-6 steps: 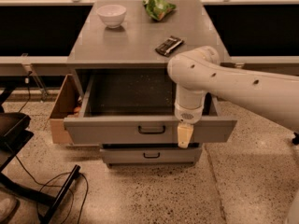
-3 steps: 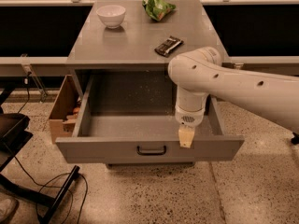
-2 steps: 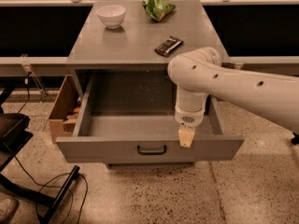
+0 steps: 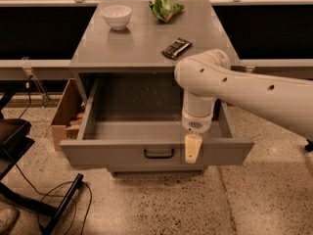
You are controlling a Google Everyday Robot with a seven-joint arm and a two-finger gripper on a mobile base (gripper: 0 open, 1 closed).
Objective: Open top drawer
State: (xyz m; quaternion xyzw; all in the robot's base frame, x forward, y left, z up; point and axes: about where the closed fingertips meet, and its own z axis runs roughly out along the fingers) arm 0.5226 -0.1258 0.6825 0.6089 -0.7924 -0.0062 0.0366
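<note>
The top drawer (image 4: 117, 153) of the grey cabinet stands pulled far out, its deep speckled grey interior (image 4: 137, 106) open to view. Its small black bar handle (image 4: 159, 153) sits at the centre of the wide front. My gripper (image 4: 192, 149) hangs from the white arm (image 4: 244, 89) at the drawer's front edge, just right of the handle and apart from it. The gripper's tan tip overlaps the drawer front. The lower drawers are hidden behind the open front.
On the cabinet top (image 4: 146, 38) stand a white bowl (image 4: 116, 16), a green bag (image 4: 166, 7) and a dark snack bar (image 4: 176, 47). A cardboard box (image 4: 66, 112) stands left of the cabinet. A black chair base and cables (image 4: 44, 199) lie on the floor at left.
Two seconds ago the drawer was only partly out and a lower drawer showed; the drawer then came further out. Over the last second my gripper has opened wider.
</note>
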